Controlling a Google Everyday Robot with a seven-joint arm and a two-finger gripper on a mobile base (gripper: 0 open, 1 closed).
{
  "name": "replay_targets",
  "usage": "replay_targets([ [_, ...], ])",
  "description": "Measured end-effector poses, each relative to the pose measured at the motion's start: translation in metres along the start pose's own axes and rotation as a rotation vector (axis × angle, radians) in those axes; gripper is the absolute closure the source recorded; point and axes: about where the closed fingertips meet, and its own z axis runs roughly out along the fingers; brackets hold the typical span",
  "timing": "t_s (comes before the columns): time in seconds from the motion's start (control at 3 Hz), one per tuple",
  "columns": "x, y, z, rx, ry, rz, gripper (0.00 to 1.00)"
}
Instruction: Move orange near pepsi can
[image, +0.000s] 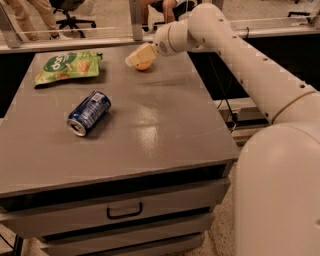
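Observation:
The orange (145, 66) sits on the grey table (165, 125) near its far edge, mostly covered by my gripper. My gripper (134, 59) reaches in from the right and is down over the orange's top and left side. The pepsi can (90, 112), dark blue with silver ends, lies on its side at the table's left middle, well apart from the orange and nearer to me.
A flat green snack bag (67, 65) lies at the far left of the table. My arm (240, 55) spans the right side above the table's edge. A drawer with a handle (124, 211) is below the tabletop. Office chairs and people stand behind a rail.

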Motion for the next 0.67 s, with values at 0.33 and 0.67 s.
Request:
replay_targets([
  [0.33, 0.012, 0.008, 0.016, -0.017, -0.001, 0.027, 0.00],
  [0.67, 0.027, 0.013, 0.024, -0.025, 0.024, 0.049, 0.00],
])
